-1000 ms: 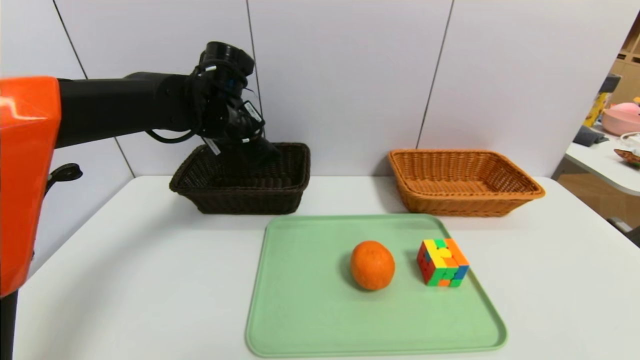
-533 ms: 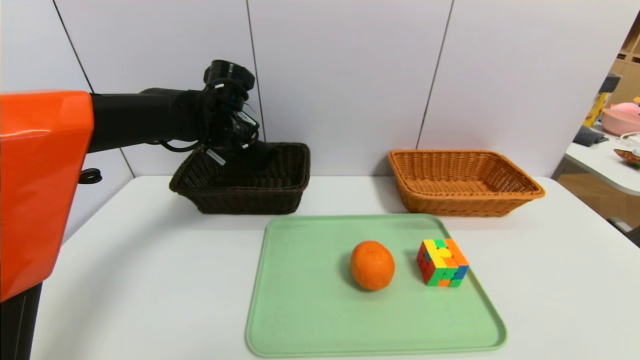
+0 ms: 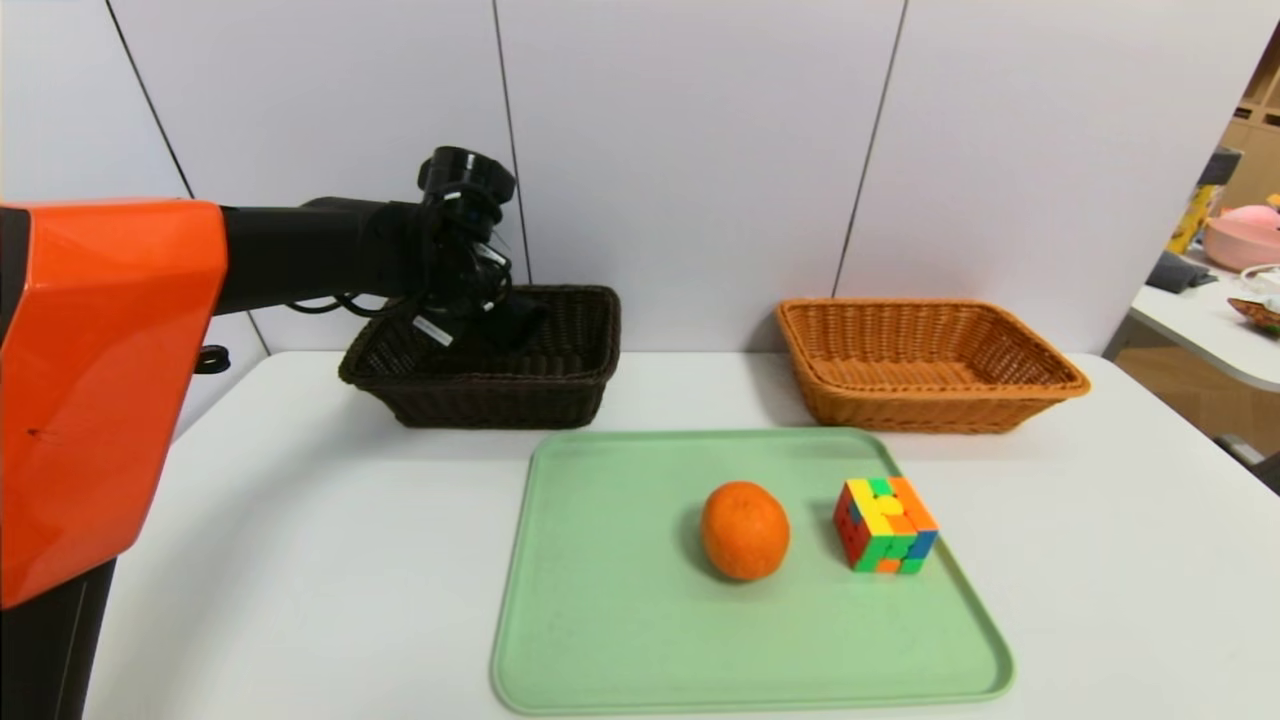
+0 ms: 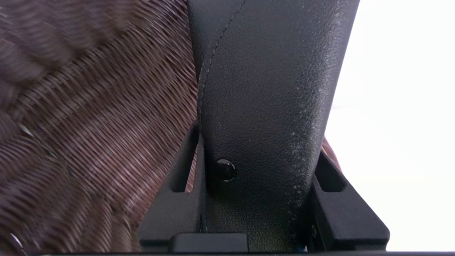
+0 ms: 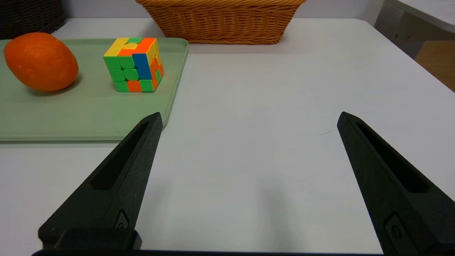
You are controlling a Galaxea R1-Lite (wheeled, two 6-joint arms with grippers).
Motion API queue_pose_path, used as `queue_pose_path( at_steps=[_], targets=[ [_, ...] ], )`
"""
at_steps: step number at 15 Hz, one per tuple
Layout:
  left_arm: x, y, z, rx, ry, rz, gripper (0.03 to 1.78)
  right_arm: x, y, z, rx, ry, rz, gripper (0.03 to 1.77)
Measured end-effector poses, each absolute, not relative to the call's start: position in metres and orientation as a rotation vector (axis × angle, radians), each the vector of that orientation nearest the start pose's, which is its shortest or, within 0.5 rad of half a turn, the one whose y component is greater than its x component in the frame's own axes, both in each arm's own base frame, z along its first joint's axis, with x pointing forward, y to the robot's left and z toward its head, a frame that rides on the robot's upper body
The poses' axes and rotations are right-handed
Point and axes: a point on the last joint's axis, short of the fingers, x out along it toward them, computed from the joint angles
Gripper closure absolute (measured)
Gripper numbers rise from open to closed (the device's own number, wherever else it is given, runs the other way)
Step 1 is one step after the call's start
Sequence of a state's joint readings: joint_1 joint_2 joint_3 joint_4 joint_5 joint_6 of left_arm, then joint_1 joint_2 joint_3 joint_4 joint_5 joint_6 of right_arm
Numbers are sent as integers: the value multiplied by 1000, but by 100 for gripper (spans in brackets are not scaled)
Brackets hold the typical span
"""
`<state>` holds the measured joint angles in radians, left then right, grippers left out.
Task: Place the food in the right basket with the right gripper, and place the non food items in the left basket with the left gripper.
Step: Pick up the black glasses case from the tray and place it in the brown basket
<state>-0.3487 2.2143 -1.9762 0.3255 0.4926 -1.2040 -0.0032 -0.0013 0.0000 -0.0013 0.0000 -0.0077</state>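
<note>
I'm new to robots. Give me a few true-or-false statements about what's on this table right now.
1. The orange fruit sits on the green tray. True.
2. The puzzle cube lies in the tan basket. False: it is on the tray beside the fruit.
3. The left claw grips a black pouch over the dark basket. True.
4. The right claw is closed on the fruit. False: it is open and holds nothing.

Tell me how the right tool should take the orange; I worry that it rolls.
Grip the orange across its middle, coming from above with the fingers on its two opposite sides. It is rounded and lies free on the green tray, with the cube apart on one side, so a straddling grip from above should keep it from rolling.
</note>
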Motion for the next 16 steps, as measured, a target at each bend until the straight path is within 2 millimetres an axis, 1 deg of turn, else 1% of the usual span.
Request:
queue_pose_path(
  at_steps=[7, 12, 16],
  targets=[
    [433, -147, 207, -939, 374, 443, 110, -23, 0, 76, -7, -3, -3, 10],
    [435, -146, 202, -936, 382, 451, 110, -23, 0, 76, -7, -3, -3, 10],
    [436, -141, 201, -929, 385, 463, 110, -23, 0, 76, -7, -3, -3, 10]
  ],
)
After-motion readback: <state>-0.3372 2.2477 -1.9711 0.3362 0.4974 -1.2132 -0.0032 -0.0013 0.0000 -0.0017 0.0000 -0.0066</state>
